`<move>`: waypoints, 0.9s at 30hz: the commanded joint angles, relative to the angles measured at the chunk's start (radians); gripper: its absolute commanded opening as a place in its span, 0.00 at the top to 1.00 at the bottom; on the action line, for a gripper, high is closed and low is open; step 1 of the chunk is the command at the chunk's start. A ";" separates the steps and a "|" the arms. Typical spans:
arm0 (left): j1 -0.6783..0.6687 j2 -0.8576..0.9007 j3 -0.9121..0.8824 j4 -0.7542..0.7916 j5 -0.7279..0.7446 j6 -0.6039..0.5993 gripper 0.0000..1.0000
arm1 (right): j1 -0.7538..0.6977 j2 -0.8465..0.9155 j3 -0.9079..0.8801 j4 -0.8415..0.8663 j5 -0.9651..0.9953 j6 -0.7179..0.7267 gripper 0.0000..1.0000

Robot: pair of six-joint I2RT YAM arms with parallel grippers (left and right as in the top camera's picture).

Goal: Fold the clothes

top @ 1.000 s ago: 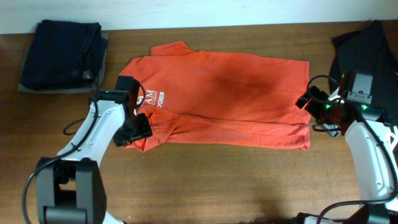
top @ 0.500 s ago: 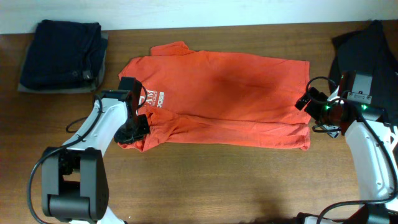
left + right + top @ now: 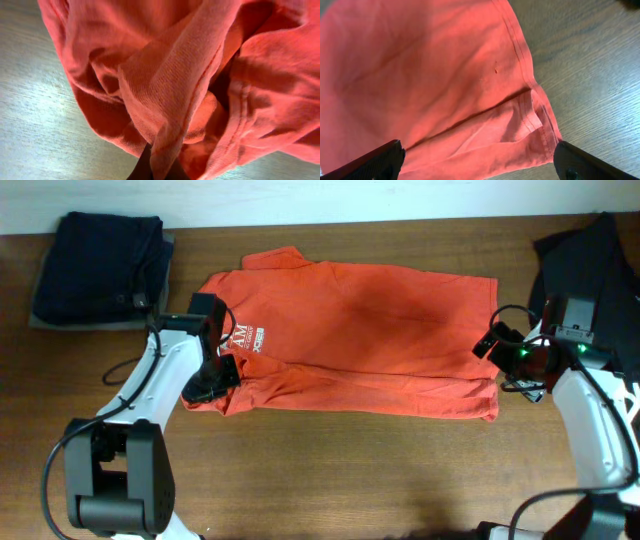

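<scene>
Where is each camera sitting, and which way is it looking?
Overhead: above the table, looking straight down at the red-orange T-shirt; the left arm and right arm show.
Left wrist: on the left arm, looking closely at bunched shirt cloth; the left pincer shows at the bottom, pinching it.
Right wrist: on the right arm, facing the shirt's hem corner; the right pincer shows open.
Shared: all see the T-shirt; overhead and right wrist share that hem corner.
</scene>
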 commanded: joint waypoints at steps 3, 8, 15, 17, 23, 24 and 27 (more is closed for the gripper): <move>0.003 0.007 0.024 0.046 -0.008 0.001 0.99 | 0.005 0.052 0.013 0.001 -0.039 -0.010 0.00; 0.029 0.007 0.024 0.090 -0.008 0.000 0.96 | 0.006 0.084 0.013 0.000 -0.039 -0.010 0.00; 0.058 0.007 0.024 0.090 -0.007 0.001 0.94 | 0.006 0.088 0.013 -0.001 -0.039 -0.010 0.00; 0.060 0.007 0.024 0.090 -0.008 0.001 0.82 | 0.008 0.088 0.013 -0.003 -0.039 -0.010 0.00; 0.060 0.007 0.024 0.122 0.025 0.000 0.78 | 0.040 0.088 0.013 0.000 -0.039 -0.010 0.01; 0.060 0.007 0.024 0.137 0.045 0.000 0.79 | 0.047 0.088 0.013 0.001 -0.038 -0.010 0.01; 0.060 0.007 0.024 0.193 0.093 0.000 0.84 | 0.071 0.088 0.013 0.009 -0.038 -0.010 0.01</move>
